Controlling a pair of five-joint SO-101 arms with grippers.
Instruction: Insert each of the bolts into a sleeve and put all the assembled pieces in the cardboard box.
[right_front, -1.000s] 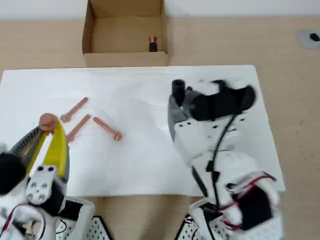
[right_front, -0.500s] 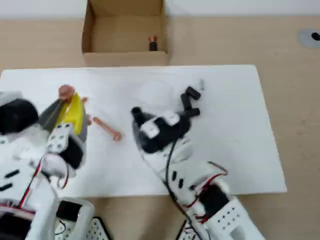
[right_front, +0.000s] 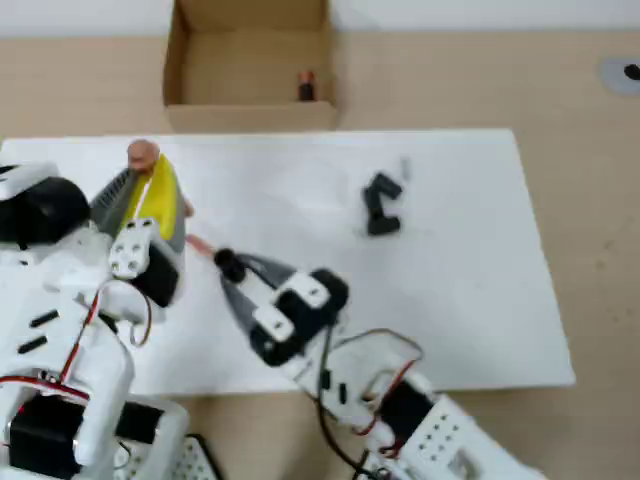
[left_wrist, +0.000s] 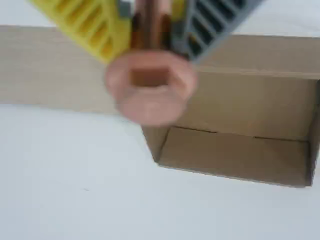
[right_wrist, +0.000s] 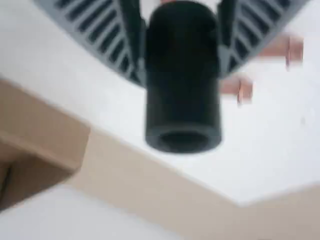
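My left gripper is shut on a copper bolt, head pointing toward the cardboard box. In the left wrist view the bolt's head sits between the yellow and grey fingers, with the box behind. My right gripper is shut on a black sleeve, a short way in front and to the right of the left gripper. The right wrist view has the sleeve with its open end facing out, and two bolts lying beyond it. One assembled piece lies in the box.
Three loose black sleeves lie on the white sheet right of centre. A loose bolt lies between the two grippers, partly hidden. The right arm's body covers the sheet's near middle.
My right arm has swung left across the sheet with its sleeve, ending close to the left gripper. My left gripper has carried its bolt farther from the near edge, toward the box.
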